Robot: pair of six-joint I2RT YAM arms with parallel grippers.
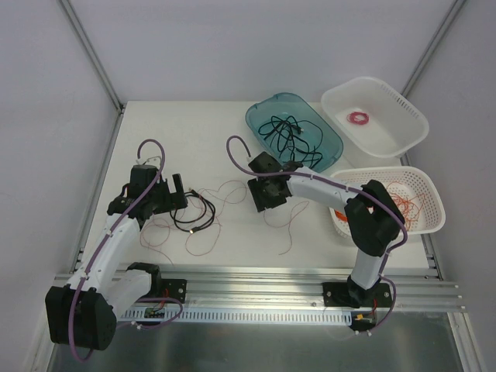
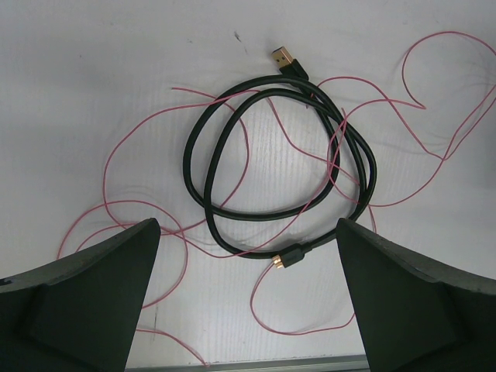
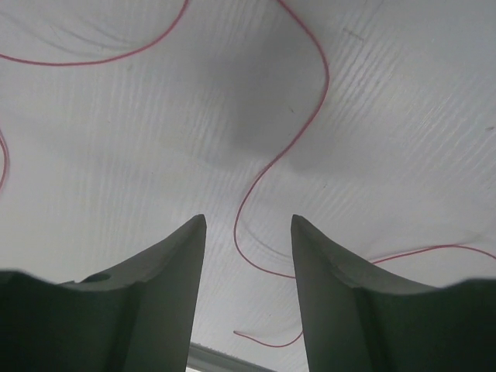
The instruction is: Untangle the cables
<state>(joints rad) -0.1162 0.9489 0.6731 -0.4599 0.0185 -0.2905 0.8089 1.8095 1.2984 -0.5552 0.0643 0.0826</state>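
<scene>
The cables lie loose on the white table. A thin black cord (image 1: pixel 199 215) with gold-tipped plugs (image 2: pixel 288 258) lies in a rough double loop, and hair-thin red wires (image 1: pixel 291 232) cross over and around it. My left gripper (image 2: pixel 248 225) hovers wide open just short of the cord (image 2: pixel 298 252), holding nothing; in the top view the left gripper (image 1: pixel 178 194) sits left of the loop. My right gripper (image 3: pixel 249 218) is low over the table, jaws apart. One red wire (image 3: pixel 325 74) runs on the table between its fingers, not pinched. The top view puts the right gripper (image 1: pixel 267 198) at the table's middle.
A teal tray (image 1: pixel 329 139) at the back holds another black cable (image 1: pixel 283 130). A white basket (image 1: pixel 403 116) at back right holds a small pink ring (image 1: pixel 358 118). A second white basket (image 1: pixel 430 217) on the right holds an orange coil. A metal rail (image 1: pixel 256 279) borders the near edge.
</scene>
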